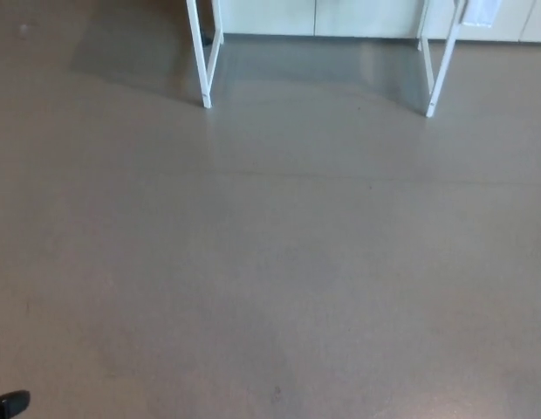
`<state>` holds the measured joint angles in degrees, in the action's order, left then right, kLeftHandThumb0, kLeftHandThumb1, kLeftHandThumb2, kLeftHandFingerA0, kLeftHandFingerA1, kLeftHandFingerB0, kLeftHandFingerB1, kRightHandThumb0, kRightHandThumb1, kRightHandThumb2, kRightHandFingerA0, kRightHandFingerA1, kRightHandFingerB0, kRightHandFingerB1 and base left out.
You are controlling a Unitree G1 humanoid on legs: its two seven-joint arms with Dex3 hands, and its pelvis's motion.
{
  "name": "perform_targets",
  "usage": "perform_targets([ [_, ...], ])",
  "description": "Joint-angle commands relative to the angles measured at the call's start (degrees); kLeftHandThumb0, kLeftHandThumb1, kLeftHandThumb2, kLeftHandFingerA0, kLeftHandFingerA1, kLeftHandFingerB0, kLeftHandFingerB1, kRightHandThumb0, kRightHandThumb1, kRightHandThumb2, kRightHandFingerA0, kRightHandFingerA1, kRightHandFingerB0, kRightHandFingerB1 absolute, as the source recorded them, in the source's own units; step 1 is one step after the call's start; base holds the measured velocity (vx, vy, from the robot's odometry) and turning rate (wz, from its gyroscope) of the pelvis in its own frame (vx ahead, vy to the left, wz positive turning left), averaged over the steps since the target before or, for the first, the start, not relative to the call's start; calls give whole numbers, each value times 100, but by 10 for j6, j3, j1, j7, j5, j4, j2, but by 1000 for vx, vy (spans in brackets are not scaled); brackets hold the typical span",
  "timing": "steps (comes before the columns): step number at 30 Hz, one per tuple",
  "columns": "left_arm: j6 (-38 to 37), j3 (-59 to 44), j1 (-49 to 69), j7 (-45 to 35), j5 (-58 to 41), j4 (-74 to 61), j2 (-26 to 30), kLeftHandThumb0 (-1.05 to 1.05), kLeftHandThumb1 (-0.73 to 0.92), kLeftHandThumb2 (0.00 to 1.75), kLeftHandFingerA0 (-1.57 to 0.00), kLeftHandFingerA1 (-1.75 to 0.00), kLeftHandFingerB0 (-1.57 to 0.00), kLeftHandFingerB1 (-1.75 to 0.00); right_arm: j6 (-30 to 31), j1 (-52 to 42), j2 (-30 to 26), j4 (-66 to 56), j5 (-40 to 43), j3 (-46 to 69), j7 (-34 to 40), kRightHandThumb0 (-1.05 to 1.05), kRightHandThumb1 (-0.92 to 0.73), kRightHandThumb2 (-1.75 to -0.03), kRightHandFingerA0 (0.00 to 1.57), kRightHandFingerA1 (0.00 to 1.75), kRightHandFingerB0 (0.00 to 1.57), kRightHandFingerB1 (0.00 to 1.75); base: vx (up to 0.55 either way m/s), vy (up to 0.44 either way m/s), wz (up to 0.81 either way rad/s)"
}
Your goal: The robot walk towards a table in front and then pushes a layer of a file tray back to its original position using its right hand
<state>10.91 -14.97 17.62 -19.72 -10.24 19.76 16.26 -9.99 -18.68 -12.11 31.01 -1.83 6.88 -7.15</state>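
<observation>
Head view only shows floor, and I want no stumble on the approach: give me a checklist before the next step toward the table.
1. Floor ahead free of obstacles: ok.
2. Table legs in sight ahead: ok, left pair and right pair at the top.
3. File tray in sight: not ok, tabletop out of frame.
4. Right hand ready: cannot tell, not in view.
5. Dark object at lower left edge: cannot tell what it is.

Soft even light, faint shadow, slightly blurred
</observation>
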Motion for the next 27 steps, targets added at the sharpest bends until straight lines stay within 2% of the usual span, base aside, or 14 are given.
perform_targets([
  [1, 13, -2, -2, -5, -3, -3, 13, -8, 43, 86, -24, -53, -17, -49, -6, 0, -4, -1, 1, 0, 1, -58, -44, -78, 54, 61, 39, 47, 24, 171, -8],
  [3, 13, 0, -2, -8, -2, -3, 15, -8, 43, 86, -23, -53, -17, -49, -8, 0, -4, -1, 1, -1, 1, -54, -42, -80, 55, 64, 36, 49, 103, 247, -20],
  [9, 17, 2, -2, -5, -1, -5, 17, -8, 42, 85, -25, -53, -18, -49, -6, 0, -5, -3, -5, -5, 7, -58, -44, -79, 55, 61, 39, 48, 309, 357, -15],
  [10, 16, 3, -2, -5, -2, -4, 17, -8, 42, 85, -25, -53, -17, -49, -5, 0, -5, -3, -4, -5, 7, -48, -52, -56, 61, 55, 46, 37, 199, 159, 9],
  [12, 9, 3, -3, -7, -2, 2, 17, -8, 42, 85, -25, -53, -18, -49, -5, 0, -5, -5, -1, -4, 5, -48, -52, -56, 61, 56, 47, 37, 228, 88, 8],
  [13, 8, 4, -3, -7, -1, 2, 17, -8, 42, 85, -25, -54, -19, -49, -4, -1, -5, -8, -2, -4, 6, -53, -43, -80, 55, 63, 38, 49, 217, 31, 5],
  [14, 6, 5, -2, -9, 0, 1, 19, -8, 42, 85, -25, -53, -18, -49, -1, -2, -6, -10, -5, -6, 8, -58, -45, -79, 55, 61, 40, 49, 218, 11, 17],
  [18, 19, 7, 2, -3, 0, -13, 18, -8, 41, 85, -26, -54, -19, -49, -6, -4, -7, -9, -6, -6, 7, -57, -44, -80, 54, 62, 39, 48, 253, -94, 13],
  [19, 17, 8, 3, -6, 0, -14, 19, -8, 42, 85, -26, -54, -18, -49, -4, -4, -7, -11, -5, -6, 7, -49, -52, -57, 60, 56, 46, 37, 270, -167, 13],
  [20, 17, 9, 4, -6, 0, -15, 20, -8, 41, 85, -26, -54, -19, -49, -3, -4, -7, -11, -7, -8, 8, -59, -45, -79, 54, 61, 39, 48, 313, -196, 16],
  [27, 19, 9, 3, -7, -1, -14, 20, -8, 41, 84, -30, -55, -20, -50, -8, -4, -10, -8, -9, -13, 12, -59, -45, -79, 54, 62, 38, 48, 382, -193, 19],
])
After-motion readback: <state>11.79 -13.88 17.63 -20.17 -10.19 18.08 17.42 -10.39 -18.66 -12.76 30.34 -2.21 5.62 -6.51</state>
